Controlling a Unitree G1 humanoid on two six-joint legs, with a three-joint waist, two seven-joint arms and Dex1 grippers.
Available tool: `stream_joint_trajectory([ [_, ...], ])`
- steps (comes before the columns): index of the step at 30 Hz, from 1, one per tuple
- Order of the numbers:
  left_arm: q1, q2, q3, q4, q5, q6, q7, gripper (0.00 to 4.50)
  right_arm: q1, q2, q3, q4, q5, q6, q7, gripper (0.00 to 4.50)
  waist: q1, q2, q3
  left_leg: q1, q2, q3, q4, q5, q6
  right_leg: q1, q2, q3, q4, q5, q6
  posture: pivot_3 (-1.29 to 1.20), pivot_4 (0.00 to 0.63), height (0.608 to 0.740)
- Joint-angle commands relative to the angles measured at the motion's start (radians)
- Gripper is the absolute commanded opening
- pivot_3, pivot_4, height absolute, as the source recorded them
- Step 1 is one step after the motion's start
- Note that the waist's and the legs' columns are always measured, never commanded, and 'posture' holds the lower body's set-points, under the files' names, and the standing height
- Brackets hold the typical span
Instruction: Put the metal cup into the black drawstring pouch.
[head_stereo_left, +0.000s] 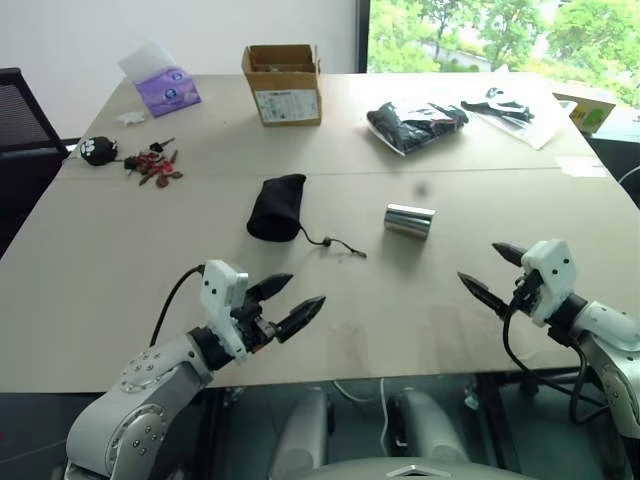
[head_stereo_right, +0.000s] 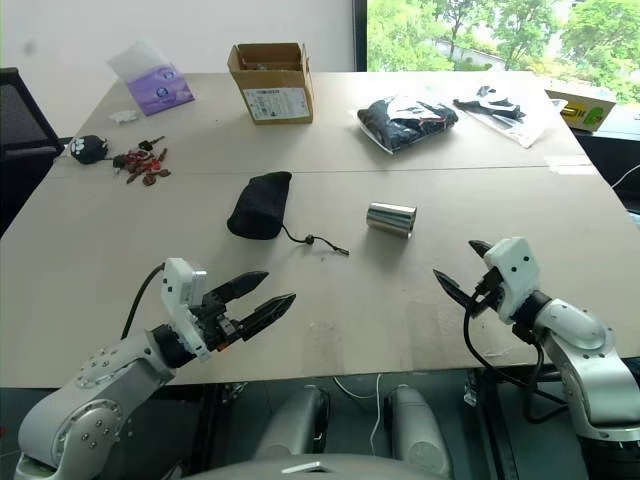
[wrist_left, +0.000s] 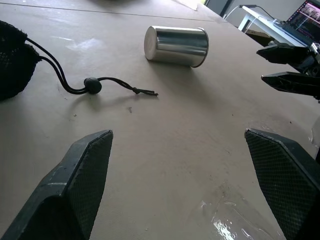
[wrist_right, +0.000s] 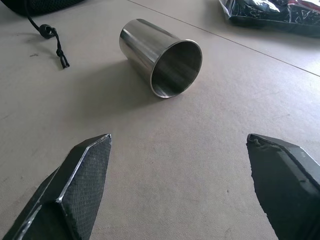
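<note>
Left eye view shows the table (head_stereo_left: 120, 290) with the metal cup (head_stereo_left: 410, 220) lying on its side near the middle, and the black drawstring pouch (head_stereo_left: 277, 207) lying flat just to its left, the two apart with bare tabletop between them. The pouch's cord (head_stereo_left: 335, 243) trails toward the cup and runs through a small bead (wrist_left: 92, 85) to a knotted tip, short of touching it. The left gripper (head_stereo_left: 285, 305) hovers over the near edge of the table with its fingers spread apart and nothing between them; the right gripper (head_stereo_left: 492, 272) hovers at the near right, its fingers likewise spread and empty. In the right wrist view the cup's open mouth faces that gripper, and the cup is clearly away from the fingertips (wrist_right: 82, 175). By the look of things the task has hardly begun: the cup is outside the pouch, neither is grasped, and the pouch's mouth appears open at the cord end. What is left is likely everything: taking hold of the pouch, holding it open, picking up the cup and sliding it inside.
</note>
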Motion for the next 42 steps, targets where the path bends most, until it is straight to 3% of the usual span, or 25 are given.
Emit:
stream_joint_trajectory([
  [1,0.000,-0.006,0.025,-0.049,-0.012,-0.033,0.009,4.38,-0.026,0.004,-0.002,-0.026,0.016,-0.020,0.003,4.39,0.000,0.000,0.000,0.000,0.000,0.000,0.000,0.000,0.000,0.000,0.000,0.000,0.000,0.000,0.000,0.00,0.150,0.740],
  [9,-0.106,-0.089,0.062,-0.024,-0.098,-0.009,0.149,4.38,-0.193,0.126,0.035,-0.059,0.103,0.067,-0.082,4.39,0.001,0.000,0.000,0.000,0.001,0.000,0.001,0.000,0.000,0.000,0.001,0.000,0.001,0.000,0.000,0.00,0.150,0.740],
  [13,-0.124,-0.088,0.089,-0.032,-0.130,0.016,0.224,4.38,-0.225,0.133,0.052,-0.099,0.132,0.076,-0.069,4.39,0.001,0.000,0.000,-0.001,0.000,-0.001,0.001,0.000,0.000,0.000,0.000,0.000,0.000,0.000,0.000,0.00,0.150,0.740],
  [18,-0.141,0.030,0.065,0.003,0.132,-0.071,0.247,4.38,-0.204,0.045,0.110,-0.191,0.159,0.026,0.087,4.39,0.000,0.001,0.000,-0.001,0.000,-0.002,0.000,0.000,0.000,0.000,0.000,-0.001,0.000,0.000,0.000,0.00,0.150,0.740],
  [22,-0.147,0.118,0.024,0.029,0.329,-0.120,0.261,4.38,-0.207,0.024,0.110,-0.209,0.217,0.039,0.124,4.39,0.000,0.000,0.000,0.000,0.000,-0.001,0.000,0.000,0.000,0.000,0.000,-0.001,-0.001,0.000,0.000,0.00,0.150,0.740],
  [26,-0.205,0.271,-0.129,0.079,0.677,-0.176,0.315,4.38,-0.235,0.023,0.129,-0.207,0.229,0.050,0.133,4.39,0.001,0.000,0.000,0.000,-0.001,-0.001,0.000,0.000,0.000,0.000,0.000,-0.001,0.000,0.000,0.000,0.00,0.150,0.740],
  [30,-0.287,0.352,-0.222,0.163,0.807,-0.216,0.248,4.38,-0.217,0.017,0.156,-0.223,0.222,0.048,0.135,4.39,0.001,0.000,0.000,0.000,0.000,-0.001,0.000,0.000,0.000,0.000,0.000,-0.001,0.000,0.000,0.000,0.00,0.150,0.740],
  [37,-0.458,0.358,-0.344,0.334,0.973,-0.320,0.180,4.38,-0.163,0.021,0.171,-0.255,0.200,0.036,0.105,4.39,0.001,0.000,0.000,-0.002,-0.001,-0.001,-0.001,0.000,0.000,-0.001,0.000,-0.002,-0.001,0.000,0.000,0.00,0.150,0.740],
  [42,-0.594,0.298,-0.412,0.480,1.038,-0.376,0.145,4.38,-0.129,0.024,0.174,-0.277,0.182,0.025,0.078,4.39,0.001,0.000,0.000,-0.002,-0.001,-0.001,0.000,0.000,0.000,-0.001,0.000,-0.002,0.000,0.000,0.000,0.00,0.150,0.740],
])
